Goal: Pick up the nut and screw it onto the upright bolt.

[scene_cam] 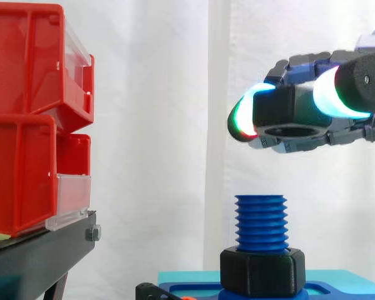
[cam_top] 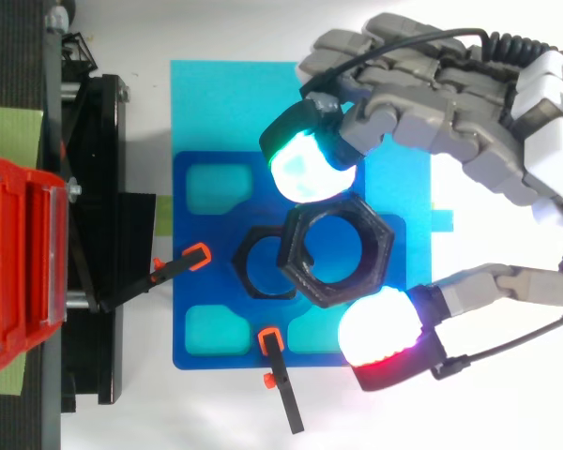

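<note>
Half the job looks done from my seat: the fingers [cam_top: 305, 167] of the hand [cam_top: 469, 112] pinch the black nut [scene_cam: 284, 109] from opposite sides. It hangs level at right-centre of the side view, clear above the blue bolt [scene_cam: 260, 222] and slightly right of its axis. I must centre it, lower it, then thread it. A second nut [scene_cam: 260, 272] sits at the bolt's foot on the blue base [cam_top: 192, 319].

Two stacked red plastic bins [scene_cam: 25, 119] with clear fronts sat on a black metal stand [scene_cam: 37, 256] before a white curtain [scene_cam: 156, 125]. A dark-blue slotted plate [cam_top: 192, 281] lay on a cyan sheet [cam_top: 235, 103], with two orange-tipped black clamps [cam_top: 178, 267] at its edges.
</note>
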You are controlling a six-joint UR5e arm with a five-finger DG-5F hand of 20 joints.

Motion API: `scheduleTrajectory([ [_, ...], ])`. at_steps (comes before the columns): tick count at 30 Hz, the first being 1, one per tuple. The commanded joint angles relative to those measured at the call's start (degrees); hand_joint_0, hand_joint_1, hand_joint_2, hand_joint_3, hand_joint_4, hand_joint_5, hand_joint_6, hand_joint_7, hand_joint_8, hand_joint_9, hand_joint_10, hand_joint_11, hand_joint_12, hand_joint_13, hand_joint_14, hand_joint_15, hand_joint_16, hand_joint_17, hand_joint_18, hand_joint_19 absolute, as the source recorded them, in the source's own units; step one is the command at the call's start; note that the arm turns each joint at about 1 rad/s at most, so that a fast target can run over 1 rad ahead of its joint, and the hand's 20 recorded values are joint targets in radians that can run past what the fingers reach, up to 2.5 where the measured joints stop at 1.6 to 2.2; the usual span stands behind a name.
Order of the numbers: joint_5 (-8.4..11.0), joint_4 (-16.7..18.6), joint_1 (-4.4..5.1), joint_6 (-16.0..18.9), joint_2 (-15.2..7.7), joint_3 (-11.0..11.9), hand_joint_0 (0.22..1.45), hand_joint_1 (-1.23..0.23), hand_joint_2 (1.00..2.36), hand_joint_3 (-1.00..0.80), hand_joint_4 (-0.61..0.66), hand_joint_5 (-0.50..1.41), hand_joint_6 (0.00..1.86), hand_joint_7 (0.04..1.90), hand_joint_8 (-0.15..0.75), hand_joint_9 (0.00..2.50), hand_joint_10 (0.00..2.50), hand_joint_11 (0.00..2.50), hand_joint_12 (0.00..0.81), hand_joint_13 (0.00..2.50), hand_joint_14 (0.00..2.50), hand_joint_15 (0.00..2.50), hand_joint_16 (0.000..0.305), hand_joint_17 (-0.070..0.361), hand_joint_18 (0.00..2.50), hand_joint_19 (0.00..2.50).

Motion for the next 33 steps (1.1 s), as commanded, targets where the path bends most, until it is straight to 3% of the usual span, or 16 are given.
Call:
scheduleTrajectory([
  [1,-0.52,0.97,-0.44,-0.03,-1.33,0.06,0.55,-0.68,1.0,-0.5,0.25,-0.18,0.57,1.31,0.298,0.39,0.0,0.0,0.371,0.4,0.0,0.0,0.046,0.103,0.31,0.0],
  [6,-1.31,2.55,-0.8,0.76,-2.38,0.24,0.55,-0.68,1.0,-0.5,0.26,-0.18,0.57,1.31,0.297,0.38,0.0,0.0,0.372,0.38,0.0,0.0,0.046,0.104,0.3,0.0],
  [13,-3.16,1.24,-1.5,0.68,-2.38,1.64,0.55,-0.68,1.0,-0.5,0.26,-0.18,0.57,1.31,0.298,0.38,0.0,0.0,0.371,0.38,0.0,0.0,0.047,0.105,0.29,0.0],
  [33,-3.25,1.24,-1.24,0.32,-4.31,2.7,0.55,-0.68,1.0,-0.5,0.26,-0.18,0.57,1.31,0.297,0.38,0.0,0.0,0.372,0.38,0.0,0.0,0.047,0.105,0.29,0.0],
])
